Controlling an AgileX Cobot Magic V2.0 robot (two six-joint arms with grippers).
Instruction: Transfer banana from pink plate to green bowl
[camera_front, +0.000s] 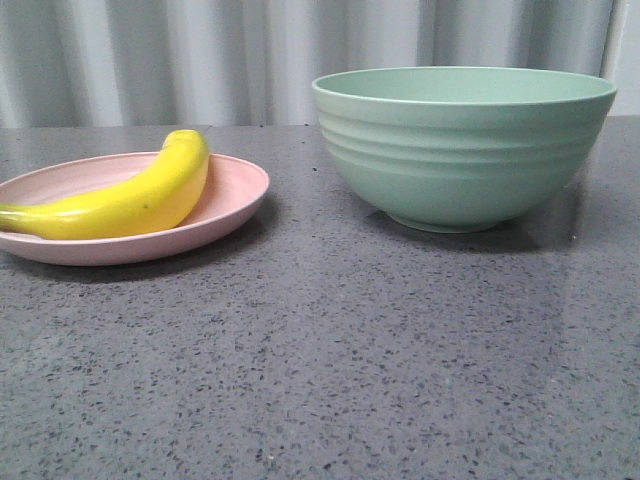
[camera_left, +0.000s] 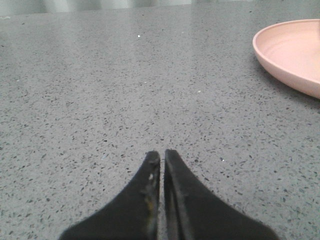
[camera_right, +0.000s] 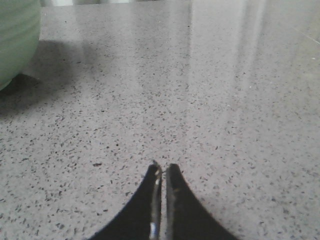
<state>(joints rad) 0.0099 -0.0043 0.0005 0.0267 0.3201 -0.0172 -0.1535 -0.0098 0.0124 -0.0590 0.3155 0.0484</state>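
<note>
On the tabletop (camera_front: 330, 360), banana (camera_front: 130, 198) lies on pink plate (camera_front: 235, 200), not yet moved. Green bowl (camera_front: 462, 145) stands beside plate, apart from it. Left end effector (camera_left: 162, 156) pressed closed, holding nothing, low over bare tabletop; plate rim ahead and off to one side. Right end effector (camera_right: 162, 167) also closed, empty; bowl wall ahead, off to other side.

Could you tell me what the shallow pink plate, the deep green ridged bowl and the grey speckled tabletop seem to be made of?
The shallow pink plate and the deep green ridged bowl both look like matte moulded plastic or a fibre composite: even colour, dull surface, no glaze shine. The grey speckled tabletop looks like polished stone or quartz composite, dark flecks with soft reflections; a laminate imitation cannot be ruled out.
</note>
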